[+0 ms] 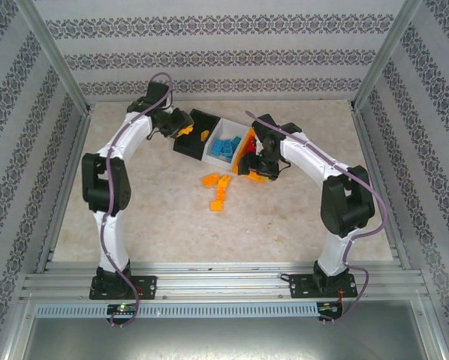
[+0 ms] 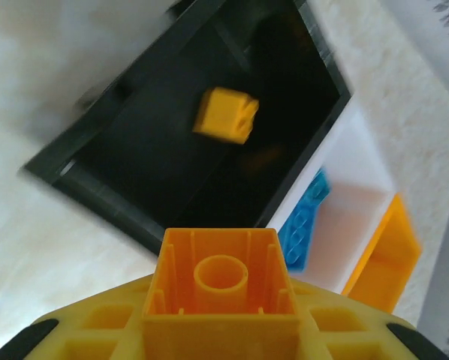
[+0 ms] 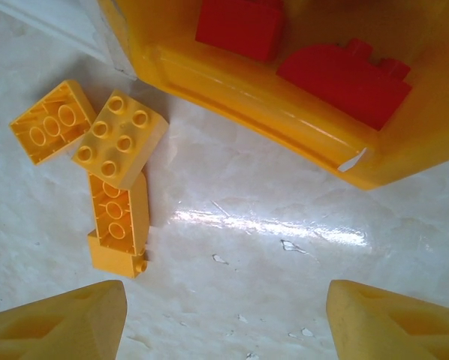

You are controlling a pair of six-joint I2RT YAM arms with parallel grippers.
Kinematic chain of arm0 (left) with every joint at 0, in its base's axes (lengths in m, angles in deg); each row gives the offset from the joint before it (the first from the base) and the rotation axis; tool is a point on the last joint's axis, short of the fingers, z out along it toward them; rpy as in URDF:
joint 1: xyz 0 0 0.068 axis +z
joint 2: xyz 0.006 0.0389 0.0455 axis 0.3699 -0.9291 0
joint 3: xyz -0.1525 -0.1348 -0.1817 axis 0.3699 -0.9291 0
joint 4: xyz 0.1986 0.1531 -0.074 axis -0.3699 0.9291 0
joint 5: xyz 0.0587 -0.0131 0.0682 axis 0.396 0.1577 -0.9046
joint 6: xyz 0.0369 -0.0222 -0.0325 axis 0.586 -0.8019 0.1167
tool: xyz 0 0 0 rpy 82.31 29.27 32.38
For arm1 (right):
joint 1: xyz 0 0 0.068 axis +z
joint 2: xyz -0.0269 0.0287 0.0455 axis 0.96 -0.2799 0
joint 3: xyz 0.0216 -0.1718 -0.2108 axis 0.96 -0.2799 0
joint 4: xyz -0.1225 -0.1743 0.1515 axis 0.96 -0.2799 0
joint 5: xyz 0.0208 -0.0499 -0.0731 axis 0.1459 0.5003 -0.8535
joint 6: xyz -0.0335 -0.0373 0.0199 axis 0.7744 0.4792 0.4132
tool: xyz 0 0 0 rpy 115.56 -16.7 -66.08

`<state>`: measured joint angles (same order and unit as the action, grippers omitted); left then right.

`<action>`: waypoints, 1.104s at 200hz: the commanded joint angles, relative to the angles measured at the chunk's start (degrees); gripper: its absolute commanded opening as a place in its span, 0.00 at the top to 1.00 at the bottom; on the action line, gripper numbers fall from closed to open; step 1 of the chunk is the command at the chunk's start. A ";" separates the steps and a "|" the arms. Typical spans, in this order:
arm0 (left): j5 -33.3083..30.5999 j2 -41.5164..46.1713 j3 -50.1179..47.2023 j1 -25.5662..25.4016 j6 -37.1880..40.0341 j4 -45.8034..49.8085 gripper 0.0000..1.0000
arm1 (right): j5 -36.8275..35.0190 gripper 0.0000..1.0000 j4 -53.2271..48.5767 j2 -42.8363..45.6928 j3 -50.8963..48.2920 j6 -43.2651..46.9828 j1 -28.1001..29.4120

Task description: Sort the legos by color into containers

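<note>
Clamping an orange-yellow brick (image 2: 221, 289) between its fingers, the left gripper (image 2: 221, 341) hangs above the black bin (image 2: 149, 165). That bin is the left one of 3 standing in a row near the middle of the bench's far edge. 1 more orange-yellow piece (image 2: 226, 114) shows inside it, too blurred for me to tell whether it rests on the bin floor or is in the air.

Next along, the white bin (image 2: 352, 210) holds light blue bricks (image 2: 307, 225). The orange bin (image 3: 269, 101) at the right end holds red bricks (image 3: 345, 79), at least 2 by my count. The right gripper (image 3: 224, 319) sits low just beside that bin's near wall, jaws wide apart, with nothing between them but bare bench (image 3: 284, 247).

What remains looks to be orange-yellow only. A loose cluster (image 1: 218, 189) lies toward the middle of the bench, just on the near side of the bins. 4 of its pieces are visible from the right wrist, touching one another. I can pick out no loose blue or red among them.

I'd judge the sorting well past halfway, with blue and red apparently finished. The held brick has yet to be let go into the black bin, and then that handful on the bench needs carrying over.
</note>
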<state>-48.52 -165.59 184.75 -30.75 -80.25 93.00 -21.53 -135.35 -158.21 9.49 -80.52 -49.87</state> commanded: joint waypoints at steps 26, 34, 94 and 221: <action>1.53 -11.28 15.42 -0.43 -2.07 5.50 0.68 | 0.52 0.29 -0.19 2.93 -0.57 -1.24 1.38; 1.49 -12.14 16.49 -0.43 -2.19 5.72 0.68 | 0.22 0.29 -0.43 2.93 -0.57 -1.13 1.52; 2.02 -15.53 20.17 -0.40 -2.37 7.24 0.59 | 0.15 0.29 -0.51 1.99 -0.23 -1.10 1.70; -1.28 -1.90 9.45 -0.54 4.64 12.23 0.46 | 2.13 0.28 -1.66 -5.83 5.22 1.67 10.94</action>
<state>-47.78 -177.42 200.66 -31.01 -79.28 102.20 -20.70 -135.61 -161.10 12.44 -80.78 -41.93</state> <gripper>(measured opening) 0.538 0.721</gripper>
